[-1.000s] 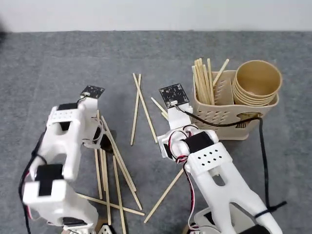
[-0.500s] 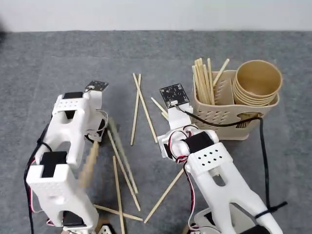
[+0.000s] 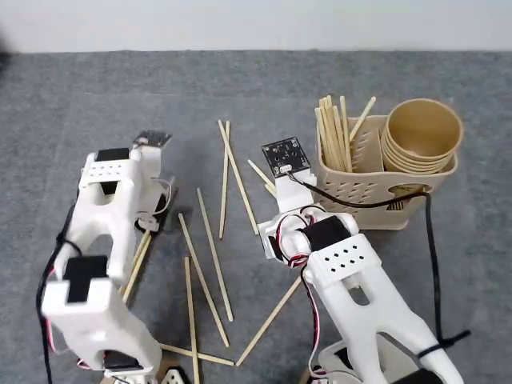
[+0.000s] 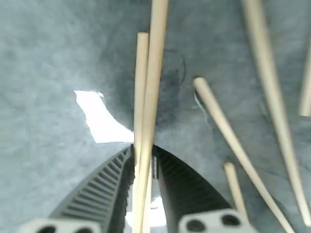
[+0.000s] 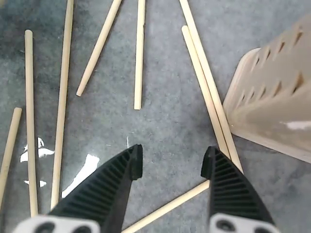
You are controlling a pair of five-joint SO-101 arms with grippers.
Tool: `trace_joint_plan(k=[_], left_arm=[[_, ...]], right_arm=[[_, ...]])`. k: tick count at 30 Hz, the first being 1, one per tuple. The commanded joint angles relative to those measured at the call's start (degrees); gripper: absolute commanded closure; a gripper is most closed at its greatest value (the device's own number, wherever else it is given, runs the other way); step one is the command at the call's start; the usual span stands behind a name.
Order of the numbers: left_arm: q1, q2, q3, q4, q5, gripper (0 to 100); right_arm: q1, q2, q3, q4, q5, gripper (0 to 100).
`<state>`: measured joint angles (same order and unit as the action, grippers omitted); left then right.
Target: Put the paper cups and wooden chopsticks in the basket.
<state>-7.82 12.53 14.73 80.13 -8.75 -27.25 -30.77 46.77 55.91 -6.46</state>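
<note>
My left gripper is shut on two wooden chopsticks, held side by side just above the grey mat. In the high view they stick out from under the left arm. My right gripper hangs open over bare mat with nothing between its fingers, close beside the basket. The beige basket at the right holds a stack of paper cups and several upright chopsticks. More loose chopsticks lie scattered between the arms.
A pair of chopsticks lies right against the basket's foot. Others lie farther back in the middle, and one lies near the right arm's base. A black cable runs by the basket.
The left arm shifted back and left with two chopsticks in its gripper, swinging them. The loose sticks beside it were nudged apart. The right arm stayed still.
</note>
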Motion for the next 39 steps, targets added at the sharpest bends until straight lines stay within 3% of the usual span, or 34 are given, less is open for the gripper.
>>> trace_joint_plan(k=[1, 7, 17, 30, 39], left_arm=[[-0.4, -11.3, -1.2, 3.4, 0.1, 99], [-3.6, -20.8, -1.2, 4.4, 0.1, 99], [-7.5, -22.9, -1.1, 4.0, 0.1, 99], [-7.5, -22.6, -0.9, 1.5, 0.1, 99], [-7.5, -22.6, -0.8, 1.5, 0.1, 99]], right_arm=[[0.3, -2.0, -2.5, -2.9, -0.2, 78.6], [-0.7, 5.0, -11.9, -2.4, 0.0, 78.6], [-6.5, 34.1, -37.6, -2.5, 0.0, 78.3], [-5.2, 65.6, -70.2, -2.4, 3.5, 78.5], [-3.5, 75.2, -78.9, -2.3, 3.6, 78.6]])
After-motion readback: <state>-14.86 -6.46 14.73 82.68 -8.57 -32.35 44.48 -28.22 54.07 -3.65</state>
